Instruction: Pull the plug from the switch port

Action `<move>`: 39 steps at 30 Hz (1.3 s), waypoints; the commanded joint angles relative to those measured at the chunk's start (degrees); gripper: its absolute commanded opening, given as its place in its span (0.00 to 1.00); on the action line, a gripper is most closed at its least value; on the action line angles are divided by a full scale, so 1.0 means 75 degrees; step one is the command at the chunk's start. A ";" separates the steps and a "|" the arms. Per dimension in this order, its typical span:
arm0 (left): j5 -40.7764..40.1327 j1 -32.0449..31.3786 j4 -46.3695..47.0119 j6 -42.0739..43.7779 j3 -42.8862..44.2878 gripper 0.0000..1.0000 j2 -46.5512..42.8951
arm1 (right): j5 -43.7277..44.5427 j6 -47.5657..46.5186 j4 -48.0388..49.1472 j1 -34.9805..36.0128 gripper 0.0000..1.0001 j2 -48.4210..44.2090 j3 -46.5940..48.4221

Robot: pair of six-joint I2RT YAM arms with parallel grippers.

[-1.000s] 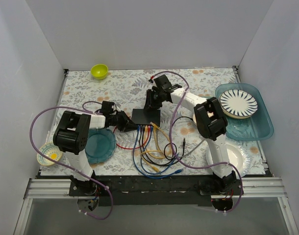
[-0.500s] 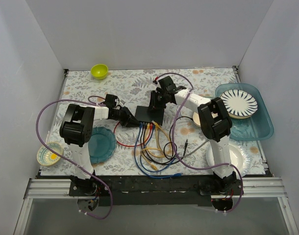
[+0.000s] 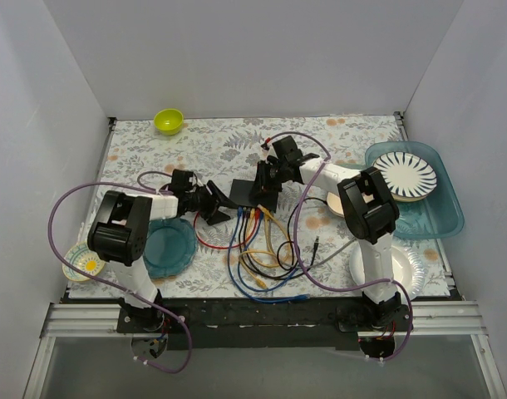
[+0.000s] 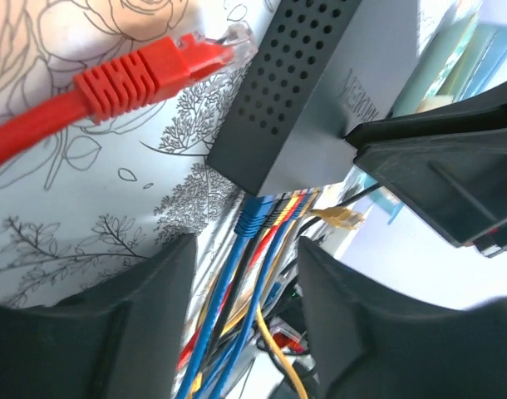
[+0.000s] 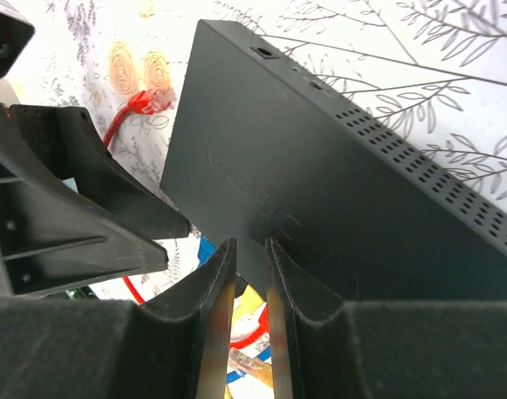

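Note:
The switch [image 3: 247, 192] is a flat dark box lying mid-table; it also fills the left wrist view [image 4: 320, 91] and the right wrist view [image 5: 320, 191]. A red plug [image 4: 154, 71] with a clear tip lies loose on the flowered cloth beside the switch's vented side, out of any socket. Blue, black, red and yellow plugs [image 4: 274, 214] sit in the socket row. My left gripper [image 4: 247, 249] is open just short of those cables, holding nothing. My right gripper [image 5: 249, 248] rests over the switch's top near the socket edge, its fingers a narrow gap apart with nothing between them.
A tangle of coloured cables [image 3: 266, 258] spreads in front of the switch. A teal plate [image 3: 169, 247] lies by the left arm, with a small bowl [image 3: 83, 262] at the left edge. A green bowl [image 3: 168, 121] sits far back. At the right are a blue tray [image 3: 440, 216] and a white plate [image 3: 403, 270].
My left gripper has opened and drawn back a little from the switch, and the red plug now lies free. The right gripper's fingers have closed in slightly over the switch.

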 commanded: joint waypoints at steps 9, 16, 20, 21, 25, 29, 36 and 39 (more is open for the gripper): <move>-0.2654 -0.0579 0.1619 -0.0408 -0.1245 0.98 -0.0708 | 0.0098 0.0014 -0.0354 0.0021 0.27 0.0272 -0.0348; -0.2162 -0.0650 -0.1063 -0.0150 0.0302 0.98 0.0020 | 0.0250 -0.0045 -0.0424 0.0009 0.25 0.0166 -0.0383; -0.2934 -0.0650 0.0232 -0.0665 -0.1033 0.98 -0.1978 | 0.0390 -0.0161 -0.0518 0.0009 0.25 0.0096 -0.0348; -0.2981 -0.0638 0.0237 -0.0491 -0.1046 0.98 -0.2089 | 0.0426 -0.0173 -0.0518 0.0009 0.25 0.0061 -0.0360; -0.2154 -0.0661 -0.0254 -0.0244 -0.0553 0.93 -0.1517 | 0.0671 -0.0267 -0.0553 0.0009 0.25 0.0037 -0.0360; -0.2325 -0.0802 0.0937 -0.0934 -0.1185 0.83 -0.1657 | 0.1058 0.0071 -0.0332 -0.0014 0.25 -0.0172 -0.0698; -0.1892 -0.0837 0.1910 -0.1063 -0.1665 0.67 -0.1411 | 0.0859 0.0190 -0.0202 -0.0096 0.25 -0.0150 -0.0875; -0.1775 -0.0837 0.2089 -0.1204 -0.1562 0.48 -0.1037 | 0.0859 0.0190 -0.0202 -0.0108 0.25 -0.0150 -0.0899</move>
